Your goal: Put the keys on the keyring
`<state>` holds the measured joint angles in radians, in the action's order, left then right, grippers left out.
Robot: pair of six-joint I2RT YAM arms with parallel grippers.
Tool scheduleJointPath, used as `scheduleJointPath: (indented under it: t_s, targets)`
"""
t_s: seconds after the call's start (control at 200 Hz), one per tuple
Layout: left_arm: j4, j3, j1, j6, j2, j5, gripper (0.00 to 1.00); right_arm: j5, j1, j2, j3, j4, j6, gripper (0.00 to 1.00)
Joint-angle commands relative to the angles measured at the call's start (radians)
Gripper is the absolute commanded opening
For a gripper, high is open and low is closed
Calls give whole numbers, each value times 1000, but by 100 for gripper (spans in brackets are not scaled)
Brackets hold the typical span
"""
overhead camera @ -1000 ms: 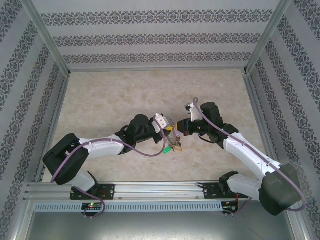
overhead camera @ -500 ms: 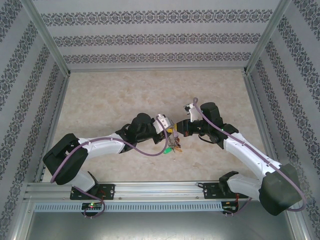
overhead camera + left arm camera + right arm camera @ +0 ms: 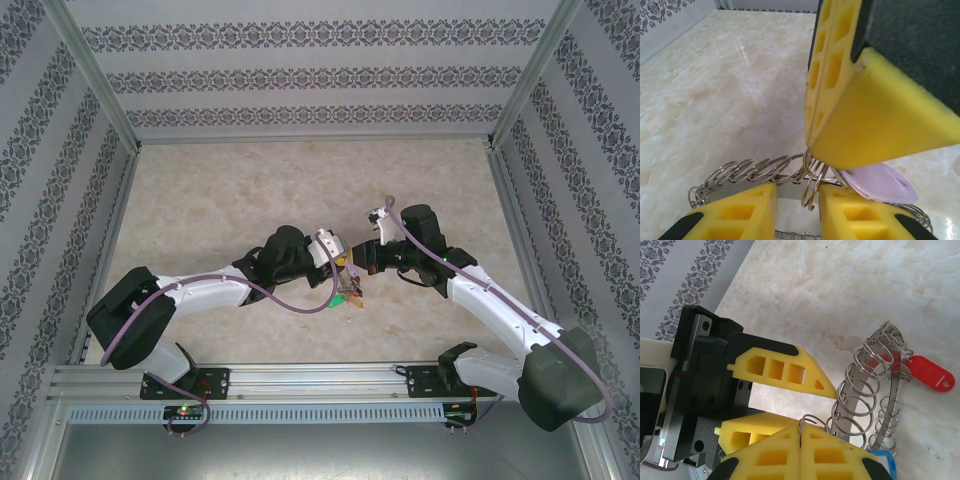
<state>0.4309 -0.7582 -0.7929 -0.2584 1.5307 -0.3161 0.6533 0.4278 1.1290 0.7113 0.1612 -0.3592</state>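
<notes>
from above, the two claws meet at the middle of the counter point(image 3: 220, 190) and hide most of the keyring point(image 3: 740, 172). a coloured cluster of keys point(image 3: 349, 296) just near of them is too small to sort. the left claw point(image 3: 797, 192) cuts off the ring's near part, and its fingers stand apart around a hanging loop. the right claw point(image 3: 800, 429) is pinched closed on one small loop. the ring is grey metal fringed with wire loops. a lilac key point(image 3: 880, 182), a red key point(image 3: 927, 372) and a half-hidden blue key point(image 3: 885, 461) sit at its rim.
</notes>
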Motion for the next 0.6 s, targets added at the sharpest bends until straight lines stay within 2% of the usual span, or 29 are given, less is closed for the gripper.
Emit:
scheduleJointPath:
  t_s: [0.0, 0.205, 0.595]
  targets:
    - [33, -22, -16, -7, 13, -7, 29, 63, 3, 0, 53, -28, 32, 0]
    - [43, -23, -16, -4, 3, -38, 32, 66, 4, -4, 54, -27, 35, 0]
    - [51, -13, -16, -21, -20, 21, 32, 99, 3, 7, 70, 0, 58, 0]
